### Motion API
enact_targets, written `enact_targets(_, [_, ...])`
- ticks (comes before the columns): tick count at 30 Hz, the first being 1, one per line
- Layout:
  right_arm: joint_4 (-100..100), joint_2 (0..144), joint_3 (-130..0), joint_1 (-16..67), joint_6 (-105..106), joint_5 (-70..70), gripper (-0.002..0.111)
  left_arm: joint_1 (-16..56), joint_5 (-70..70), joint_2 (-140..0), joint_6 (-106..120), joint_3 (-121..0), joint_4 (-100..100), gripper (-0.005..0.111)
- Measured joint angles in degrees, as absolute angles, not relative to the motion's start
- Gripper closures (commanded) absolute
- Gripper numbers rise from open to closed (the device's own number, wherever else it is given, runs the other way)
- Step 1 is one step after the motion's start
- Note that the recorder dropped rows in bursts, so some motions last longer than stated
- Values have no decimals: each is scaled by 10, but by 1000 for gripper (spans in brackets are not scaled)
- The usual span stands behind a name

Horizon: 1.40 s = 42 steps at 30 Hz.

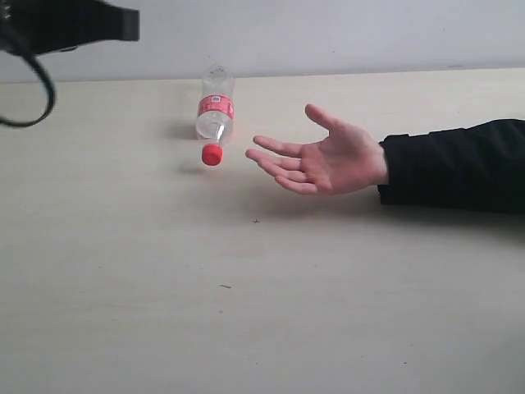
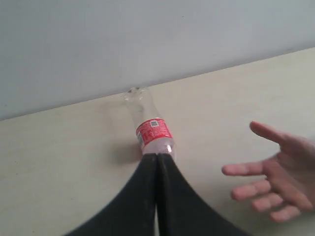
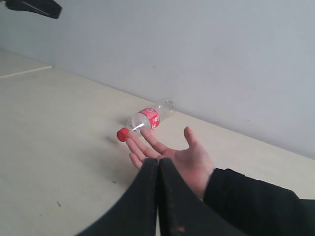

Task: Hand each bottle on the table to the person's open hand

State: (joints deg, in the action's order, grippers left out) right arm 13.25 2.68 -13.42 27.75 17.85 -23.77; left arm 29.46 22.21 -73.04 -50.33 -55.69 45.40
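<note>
A plain wall, pale grey-white and unmarked, ran behind the scene and met the far edge of the desk in a straight line. The desk was wide and flat, pale beige with faint wood grain, and carried a few small dark specks near its middle. The light was soft and even, casting only dim, blurred shadows on the surface.

Both closed: left end effector and right end effector (jaws pressed together).
</note>
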Motion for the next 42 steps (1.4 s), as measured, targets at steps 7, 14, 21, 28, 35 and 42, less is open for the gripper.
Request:
enact_targets(7, [134,27,-134,278,179,-238,108,292,319,-936,-488,-778,422,88])
enact_targets(14, [136,27,-134,278,179,-239,108,292,446,-1119,-362,-1026,307,48])
enact_targets(21, [136,27,-134,278,179,-240,108,276,516,-1236,-334,-1194,214,48])
enact_targets(28, [136,27,-134,278,179,-240,108,231,554,-1316,-293,-1280,111,37])
enact_targets(35, [136,27,-134,278,179,-240,108,210,544,-1369,-274,-1296,108,36])
enact_targets(42, [136,27,-134,278,179,-241,108,199,472,-1404,-274,-1297,84,36])
